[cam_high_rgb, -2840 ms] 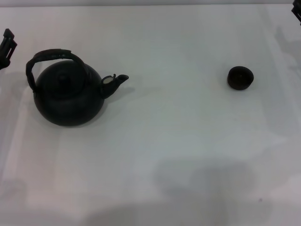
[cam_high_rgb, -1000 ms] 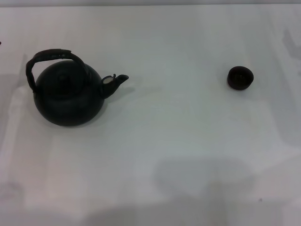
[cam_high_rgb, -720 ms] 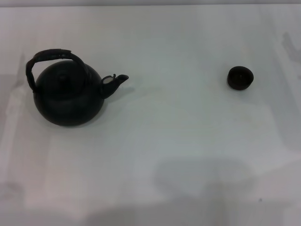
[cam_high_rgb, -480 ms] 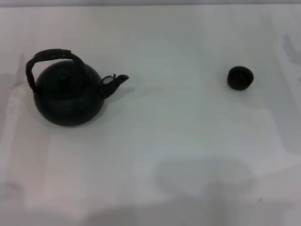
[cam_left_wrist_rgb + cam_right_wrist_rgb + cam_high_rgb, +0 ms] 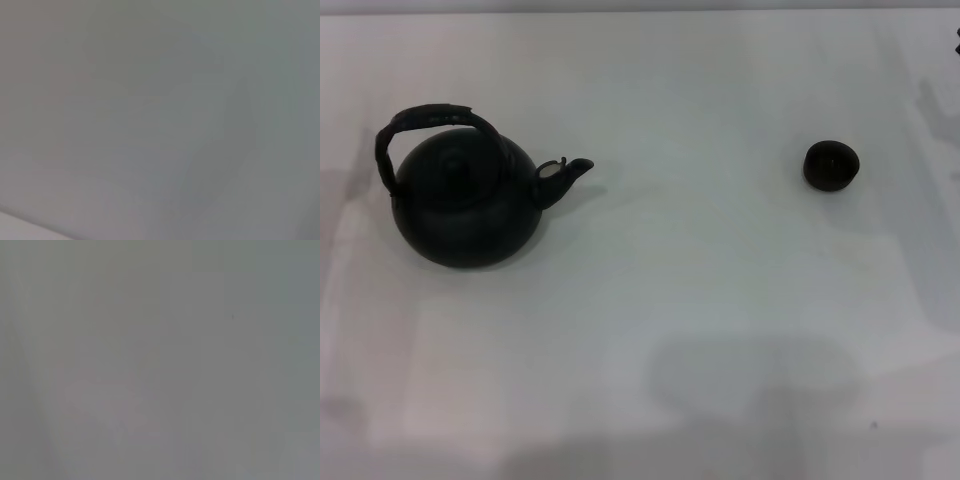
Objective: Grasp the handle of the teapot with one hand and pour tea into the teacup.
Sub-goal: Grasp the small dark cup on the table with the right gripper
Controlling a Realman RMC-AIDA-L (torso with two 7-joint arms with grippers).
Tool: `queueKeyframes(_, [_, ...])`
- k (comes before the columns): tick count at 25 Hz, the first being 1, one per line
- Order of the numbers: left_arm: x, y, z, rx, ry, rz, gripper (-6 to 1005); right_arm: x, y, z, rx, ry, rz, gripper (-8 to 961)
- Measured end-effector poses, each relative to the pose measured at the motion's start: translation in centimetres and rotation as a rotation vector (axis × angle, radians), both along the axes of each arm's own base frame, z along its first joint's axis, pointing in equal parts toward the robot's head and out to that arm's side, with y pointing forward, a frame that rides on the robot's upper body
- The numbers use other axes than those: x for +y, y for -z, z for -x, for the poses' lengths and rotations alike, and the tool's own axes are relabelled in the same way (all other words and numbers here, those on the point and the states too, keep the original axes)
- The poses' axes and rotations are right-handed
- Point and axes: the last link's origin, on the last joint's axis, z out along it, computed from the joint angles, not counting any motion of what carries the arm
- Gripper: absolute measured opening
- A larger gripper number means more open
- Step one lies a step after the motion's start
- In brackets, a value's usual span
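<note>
just a matte-black teapot [image 5: 465, 205] upright

The teapot [image 5: 465, 208] is seen in a matte black, its round body, knobbed lid and short spout all in the same dark tone, with no pattern to be made out on it. The handle [image 5: 428, 119] arched over it is dark too, and a faint brownish tinge is shown along its wrapped-looking top stretch. A pale spot is seen in the small loop behind the tip of the spout. The teacup [image 5: 831, 165] is coloured a dark brown-black, inside and out. The table [image 5: 700, 300] is a plain white, unpatterned, crossed only by soft grey shadows. Mostly grey is shown in either wrist view, with a paler strip at the lower left corner of the left one.
</note>
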Motion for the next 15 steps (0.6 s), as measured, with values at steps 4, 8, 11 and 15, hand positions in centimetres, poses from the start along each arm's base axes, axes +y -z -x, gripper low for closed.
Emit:
queueKeyframes(4, [-0.12,0.11,-0.11,0.029,0.021,0.023,790,-0.1,0.12,-0.09,-0.008,0.004,0.004,826])
queueKeyframes(8, [0.02,0.25,-0.35,0.031,0.032,0.029,791,-0.09,0.07,-0.13,0.001,0.009,-0.002,826])
queueKeyframes(11, [0.21,0.32,-0.57,0.026,0.037,0.025,791,0.18,-0.11,0.09,0.0,0.001,-0.009,826])
queueKeyframes(15, [0.24,0.15,-0.64,0.021,0.04,0.011,791,0.14,-0.36,-0.17,0.01,0.018,-0.027,826])
